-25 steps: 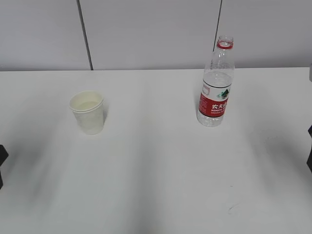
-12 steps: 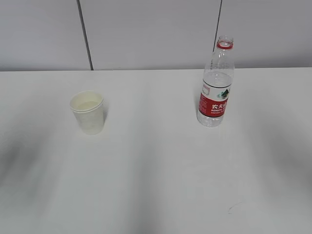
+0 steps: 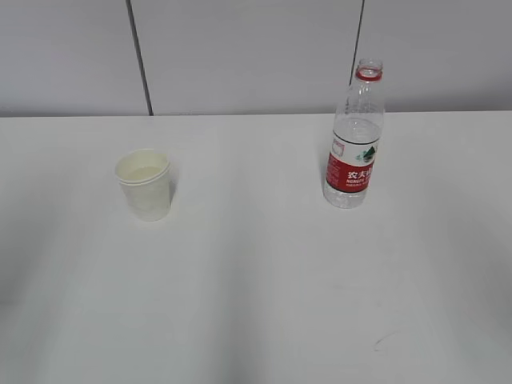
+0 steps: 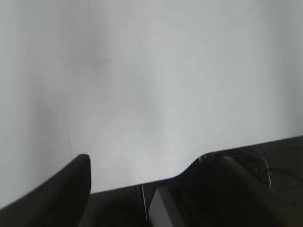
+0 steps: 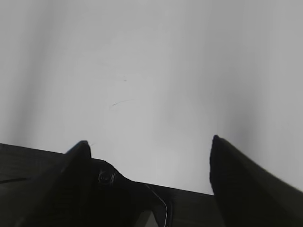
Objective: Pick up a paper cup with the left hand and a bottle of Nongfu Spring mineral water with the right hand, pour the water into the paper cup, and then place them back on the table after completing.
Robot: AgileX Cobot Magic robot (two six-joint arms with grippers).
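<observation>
Black fingers frame the right wrist view: the right hand [image 5: 149, 156] has its two tips standing wide apart with nothing but bare white bench between them, so that claw is released and empty. The left hand [image 4: 142, 175] is harder to read; only one dark finger shows at the lower left of its view, with blurred housing and cable at the lower right, but it is spread open. Nothing is visibly held in it.

Out from the claws, neither arm appears in the exterior view at all. On the table [image 3: 256, 280] the paper cup [image 3: 144, 185] stands upright toward the left edge, well apart from the bottle [image 3: 354, 136], which stands upright toward the far right, nearer the back edge, uncapped, red label facing out. The water [image 3: 356, 130] sits above the label, with empty neck over it. The cup's inside looks pale and may hold a little liquid; it is too faint to be sure.

Judging by this, either the reach has not begun or the things have been set back; the frames alone do not settle it. If the task is starting, the left claw needs to come in around the cup and the right around the bottle's body, below the neck, gripping gently so the thin plastic does not buckle.

A faint scuff [image 5: 120, 101] marks the bench under the right wrist.
</observation>
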